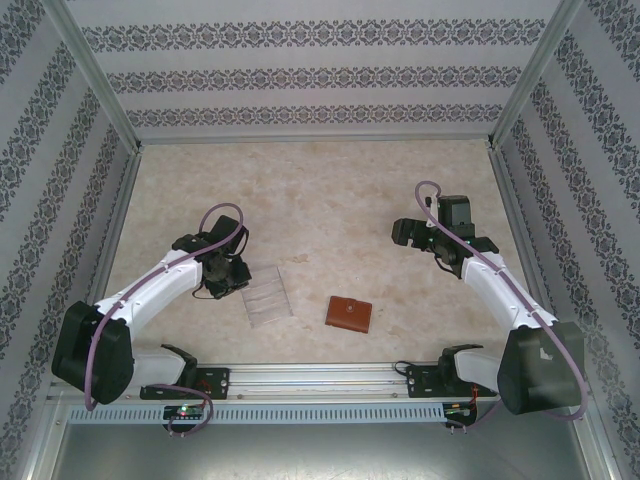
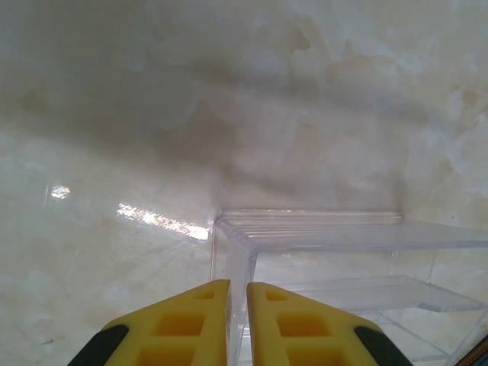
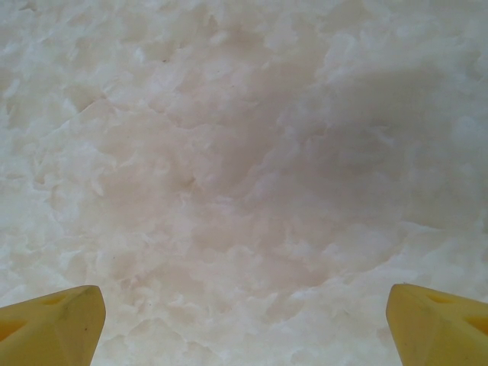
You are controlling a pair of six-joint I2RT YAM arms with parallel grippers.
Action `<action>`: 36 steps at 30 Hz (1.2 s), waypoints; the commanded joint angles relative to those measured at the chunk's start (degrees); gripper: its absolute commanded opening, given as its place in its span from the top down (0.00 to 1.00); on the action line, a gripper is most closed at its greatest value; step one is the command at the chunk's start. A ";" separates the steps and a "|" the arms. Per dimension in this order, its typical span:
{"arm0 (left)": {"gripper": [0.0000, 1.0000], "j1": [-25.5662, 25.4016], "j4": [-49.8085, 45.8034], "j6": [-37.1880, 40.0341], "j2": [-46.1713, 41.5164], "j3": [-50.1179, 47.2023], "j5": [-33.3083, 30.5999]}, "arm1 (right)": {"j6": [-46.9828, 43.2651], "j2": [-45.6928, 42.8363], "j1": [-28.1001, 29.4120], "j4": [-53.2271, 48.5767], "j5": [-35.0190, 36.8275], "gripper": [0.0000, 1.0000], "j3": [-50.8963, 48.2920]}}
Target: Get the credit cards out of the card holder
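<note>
The card holder (image 1: 348, 314), a small brown leather wallet, lies folded shut on the table near the front, between the two arms. The credit cards are hidden. My left gripper (image 1: 233, 281) is low at the left edge of a clear ridged plastic rack (image 1: 268, 296), well left of the wallet. In the left wrist view its yellow fingers (image 2: 200, 316) stand nearly together, with the rack's (image 2: 343, 244) thin clear side wall in the narrow gap between them. My right gripper (image 1: 406, 234) hovers open above bare table, behind and right of the wallet, its fingertips (image 3: 61, 320) wide apart with nothing between them.
The marble-patterned tabletop (image 1: 320, 200) is fenced by patterned walls on the left, right and back. A metal rail (image 1: 320, 378) with the arm bases runs along the front edge, just in front of the wallet.
</note>
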 commanded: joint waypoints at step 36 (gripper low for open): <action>0.93 -2.80 -1.15 4.01 5.76 4.35 -1.95 | 0.05 -1.05 -0.79 -0.67 0.42 0.05 1.62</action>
